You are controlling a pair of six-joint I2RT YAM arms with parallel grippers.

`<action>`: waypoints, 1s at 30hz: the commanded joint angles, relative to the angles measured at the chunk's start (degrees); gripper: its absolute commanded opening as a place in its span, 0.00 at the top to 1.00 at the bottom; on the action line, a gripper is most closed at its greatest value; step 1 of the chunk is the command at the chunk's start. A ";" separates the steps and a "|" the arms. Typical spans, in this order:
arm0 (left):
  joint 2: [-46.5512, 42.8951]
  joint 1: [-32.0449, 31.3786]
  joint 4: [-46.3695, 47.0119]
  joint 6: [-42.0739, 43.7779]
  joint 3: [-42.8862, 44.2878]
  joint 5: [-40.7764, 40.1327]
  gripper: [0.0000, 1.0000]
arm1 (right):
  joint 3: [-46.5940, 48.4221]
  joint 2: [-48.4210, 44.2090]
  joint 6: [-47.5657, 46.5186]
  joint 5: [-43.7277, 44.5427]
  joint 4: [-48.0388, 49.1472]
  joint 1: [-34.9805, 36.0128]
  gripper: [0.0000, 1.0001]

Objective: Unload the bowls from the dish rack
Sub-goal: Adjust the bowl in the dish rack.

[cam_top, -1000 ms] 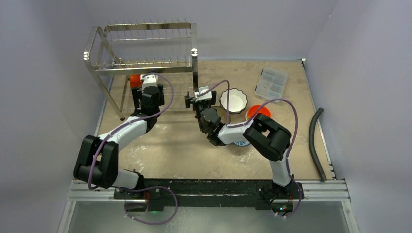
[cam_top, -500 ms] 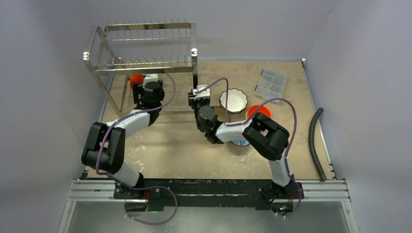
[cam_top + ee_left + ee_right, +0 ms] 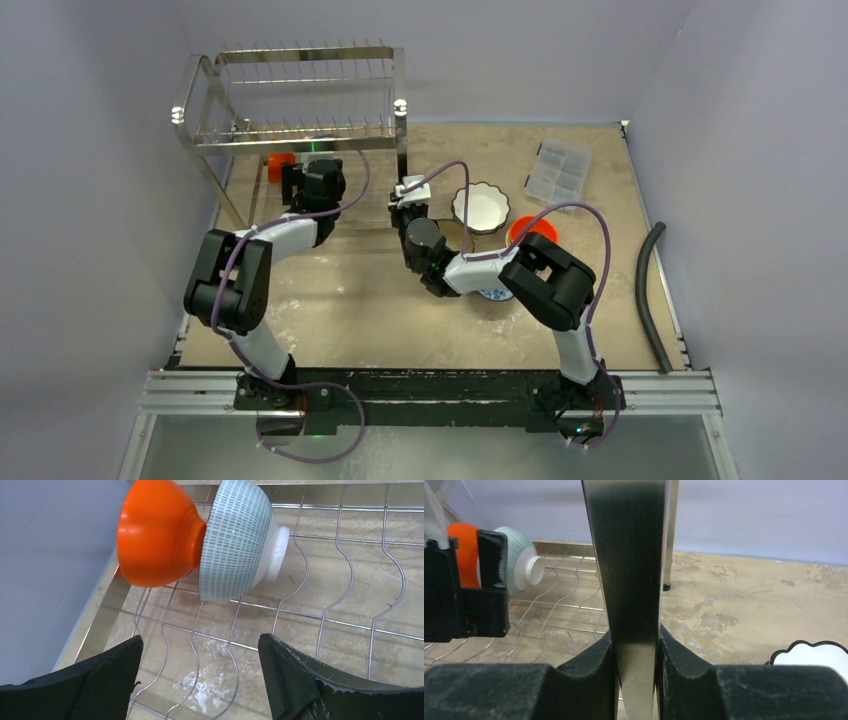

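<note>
**Two bowls left in the rack, four out on the table**

One sandy table (image 3: 350, 300) carries everything. At its upper left stands the single two-tier steel dish rack (image 3: 290, 143). Two arms reach up from the bottom edge: the left arm (image 3: 270, 240) goes into the rack's lower tier, and the right arm (image 3: 545, 280) bends toward the rack's front right post (image 3: 629, 555). One black hose (image 3: 648, 290) lies along the right edge, and one clear compartment box (image 3: 559, 172) sits at the upper right.

Six bowls show in all. Two lie on their sides on the lower wire shelf, touching: an orange bowl (image 3: 157, 532) and a teal-patterned bowl (image 3: 240, 540) pressed against it. Four are on the table, right of the rack: a white scalloped bowl (image 3: 481, 207), a second orange bowl (image 3: 525, 228), a blue-patterned bowl (image 3: 495, 294) and a brownish bowl.

The left gripper (image 3: 200, 645) is spread wide and grips nothing. Its fingertips sit low over the wire shelf, short of the two bowls. The right gripper (image 3: 636, 655) is clamped on the dish rack, one finger pressed to each side of the post.

From above, the rack's upper tier leaves the left gripper in view. The right arm covers most of the blue-patterned bowl and part of the second orange bowl. The white scalloped bowl is cut off at the lower right of the right wrist view.
</note>
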 commanded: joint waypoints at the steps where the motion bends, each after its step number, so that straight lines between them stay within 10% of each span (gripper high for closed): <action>1: 3.01 -0.03 4.58 4.60 3.77 -0.63 0.16 | 0.66 -1.54 3.99 -1.62 -1.43 -0.09 0.96; 30: 18.91 -1.94 5.87 8.19 18.83 -12.20 0.16 | -0.47 -1.76 5.56 -6.35 -2.55 -0.12 1.00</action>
